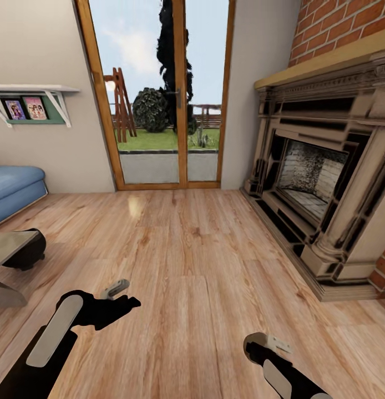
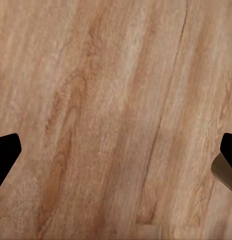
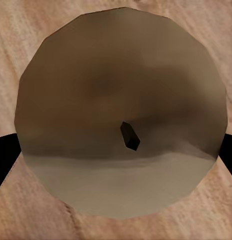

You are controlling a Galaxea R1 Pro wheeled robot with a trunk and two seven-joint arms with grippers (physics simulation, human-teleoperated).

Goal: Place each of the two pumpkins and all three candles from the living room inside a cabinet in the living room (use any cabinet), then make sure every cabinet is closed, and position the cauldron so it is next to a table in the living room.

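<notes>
A round, dull brown pumpkin [image 3: 121,125] with a short dark stem sits close in the right wrist view, spanning from one black finger to the other, with wood floor behind it. My right gripper [image 1: 268,344] hangs low over the floor at the front right and looks shut on this pumpkin. At the front left, my left gripper [image 1: 123,296] is open over bare floorboards, its fingertips [image 2: 5,150] far apart with nothing between them. A black rounded cauldron [image 1: 27,250] sits on the floor at the left, partly behind a grey table top [image 1: 9,244]. The cabinet is out of view.
A large stone and brick fireplace [image 1: 320,183] lines the right wall, its hearth edge jutting onto the floor. A wood-framed glass door [image 1: 170,100] stands ahead. A blue sofa [image 1: 12,188] and a wall shelf [image 1: 31,91] are at the left. Open wood floor [image 1: 192,249] lies in between.
</notes>
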